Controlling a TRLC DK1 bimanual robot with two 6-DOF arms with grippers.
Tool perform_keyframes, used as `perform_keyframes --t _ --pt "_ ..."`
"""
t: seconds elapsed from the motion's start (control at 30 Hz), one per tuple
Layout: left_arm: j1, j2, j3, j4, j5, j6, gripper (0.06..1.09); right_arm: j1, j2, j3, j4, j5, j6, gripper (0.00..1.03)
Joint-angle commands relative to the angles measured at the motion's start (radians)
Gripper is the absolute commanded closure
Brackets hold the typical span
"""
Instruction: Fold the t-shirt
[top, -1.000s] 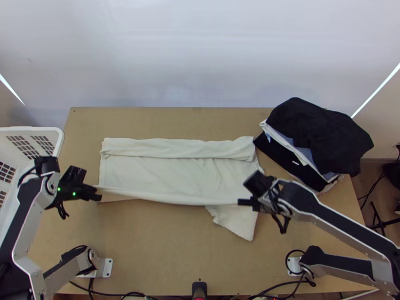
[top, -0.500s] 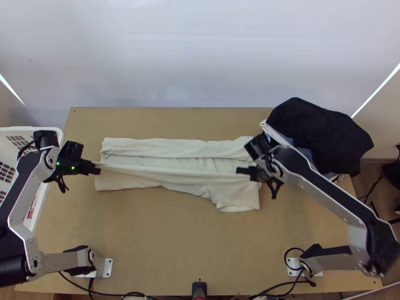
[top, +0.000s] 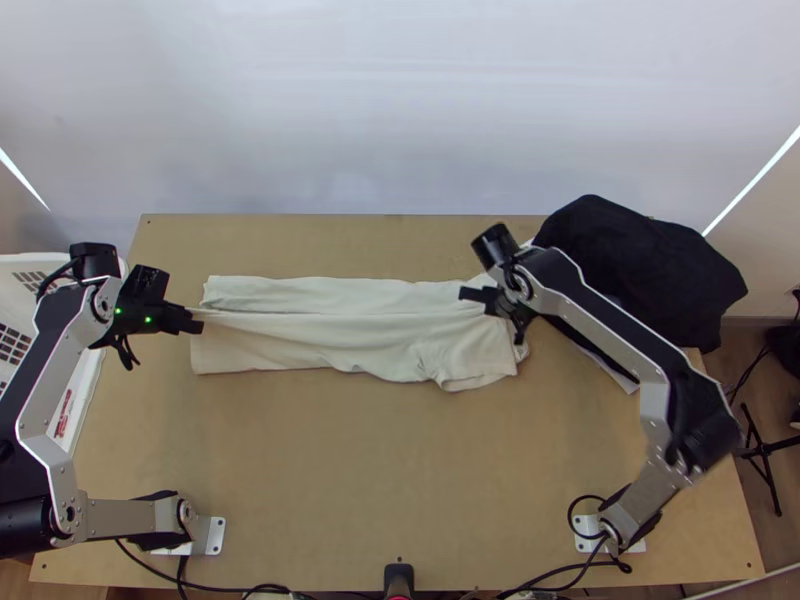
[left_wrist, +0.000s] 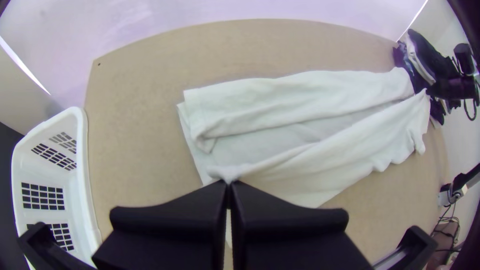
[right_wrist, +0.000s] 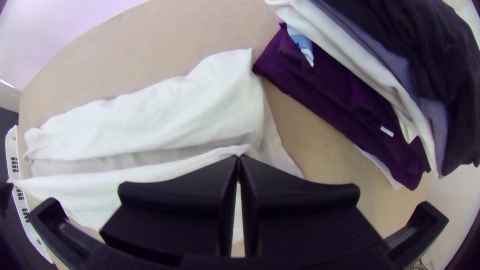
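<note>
The table is being covered, beneath and around the shirt, by nothing but its own bare wood on the near side. The right arm is being held bent, its elbow out beyond the shirt's right end and its forearm being slanted back inward over that end. The left arm is being held bent beyond the shirt's left end, its forearm being angled up to that end. A pile of clothes is being topped by black cloth, just beyond the shirt's right end. The shirt itself is being laid lengthwise across the table, its far side being folded inward in a long strip, its near side being drawn up into a taut edge between the two grippers. A basket is being seen off the shirt's left end. The left gripper is being pointed inward at the shirt's left end; in its wrist view its jaws are being kept clenched on the taut edge. The right gripper is being pointed back toward the left one, above the shirt's right part, and that same edge is being pinched between its closed jaws.
</note>
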Motion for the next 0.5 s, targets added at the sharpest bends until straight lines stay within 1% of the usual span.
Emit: perform_keyframes --t 0.0,0.27,0.37,0.47 --pt "-0.003 0.004 0.029 -0.012 0.0 0.002 1.05 -0.007 0.138 0.14 0.018 0.058 -0.017 0.99" --pt "-0.01 0.021 0.068 -0.012 0.0 -0.012 1.05 -0.009 0.244 0.237 0.029 0.087 -0.008 0.99" --pt "-0.026 0.066 0.083 0.003 -0.007 -0.03 1.05 -0.009 0.264 0.246 0.043 0.09 0.003 0.99" --pt "-0.043 0.133 0.1 0.038 -0.033 -0.05 1.05 -0.009 0.279 0.248 0.058 0.102 0.012 0.99"
